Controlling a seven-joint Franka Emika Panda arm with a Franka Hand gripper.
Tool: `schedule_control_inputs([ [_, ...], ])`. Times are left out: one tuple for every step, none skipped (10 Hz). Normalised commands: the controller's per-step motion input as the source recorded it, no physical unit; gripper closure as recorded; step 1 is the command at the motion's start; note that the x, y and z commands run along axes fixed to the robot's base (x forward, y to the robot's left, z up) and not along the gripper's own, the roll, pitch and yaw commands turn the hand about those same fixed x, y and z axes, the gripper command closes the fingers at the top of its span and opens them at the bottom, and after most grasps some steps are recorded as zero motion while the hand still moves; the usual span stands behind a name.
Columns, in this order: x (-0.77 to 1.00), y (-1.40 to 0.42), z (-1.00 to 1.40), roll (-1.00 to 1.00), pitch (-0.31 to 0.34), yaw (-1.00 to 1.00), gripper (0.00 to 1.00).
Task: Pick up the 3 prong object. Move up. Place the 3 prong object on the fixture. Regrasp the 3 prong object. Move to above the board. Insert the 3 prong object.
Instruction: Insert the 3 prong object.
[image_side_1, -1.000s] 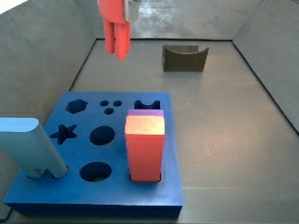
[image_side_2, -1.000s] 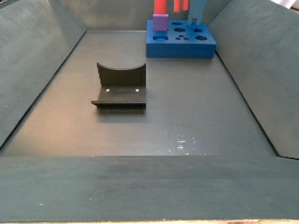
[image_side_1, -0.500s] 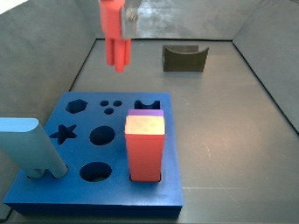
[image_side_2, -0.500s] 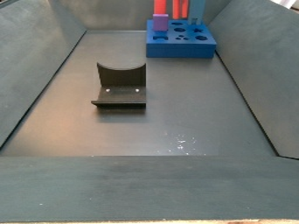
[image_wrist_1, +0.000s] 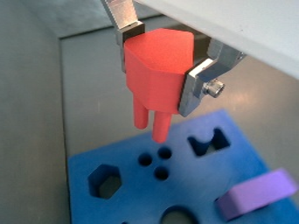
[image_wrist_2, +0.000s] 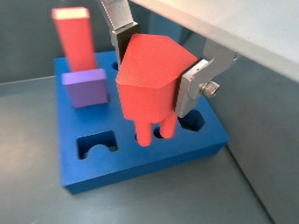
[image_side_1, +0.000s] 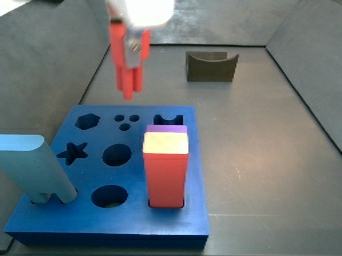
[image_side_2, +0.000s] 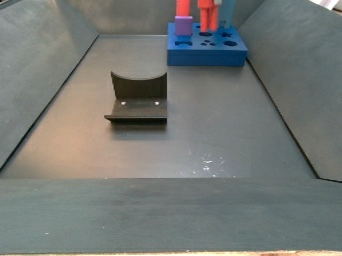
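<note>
The 3 prong object is held in the air with its prongs pointing down, just above the far edge of the board, near the group of three small round holes. The jaws of the gripper are closed on its upper part, one silver finger on each side, as both wrist views show. In a side view the red piece hangs over the floor just behind the board, and its prongs are not yet in any hole. The fixture stands empty near the back wall, well apart from the board; in a side view it is in the middle of the floor. A tall red block, a short purple block and a light blue block stand in the board already. I judge that the picking, the placing on the fixture and the regrasp are done, and the move to above the board is almost complete; what is left is to line up the prongs with the three holes and to push the piece in. Compared with the earlier pictures, the red piece is now lower and closer to the board, and the fixture and the blocks have not moved.
</note>
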Motion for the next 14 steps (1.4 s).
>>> schedule_control_inputs([
  [0.01, 0.02, 0.00, 0.00, 0.023, 0.00, 1.00],
  [0.08, -0.03, -0.25, -0.05, 0.000, -0.11, 1.00],
  [0.16, -0.27, -0.41, -0.06, -0.026, -0.17, 1.00],
  [0.00, -0.06, -0.15, -0.02, -0.033, 0.00, 1.00],
  [0.00, 0.00, -0.07, 0.00, 0.000, 0.00, 1.00],
  [-0.03, -0.29, -0.74, 0.03, -0.029, -0.10, 1.00],
  [0.00, 0.00, -0.03, 0.00, 0.000, 0.00, 1.00],
  [0.04, -0.09, -0.55, 0.03, 0.000, 0.00, 1.00],
  [0.00, -0.13, -0.93, 0.23, 0.000, -0.06, 1.00],
  [0.03, 0.00, -1.00, 0.19, 0.000, -0.09, 1.00],
  [0.05, 0.00, -1.00, 0.16, -0.007, -0.08, 1.00],
  [0.06, 0.00, -1.00, 0.14, -0.001, -0.08, 1.00],
  [0.17, 0.00, -1.00, 0.11, 0.000, -0.05, 1.00],
  [0.19, 0.03, -1.00, 0.09, 0.000, 0.00, 1.00],
])
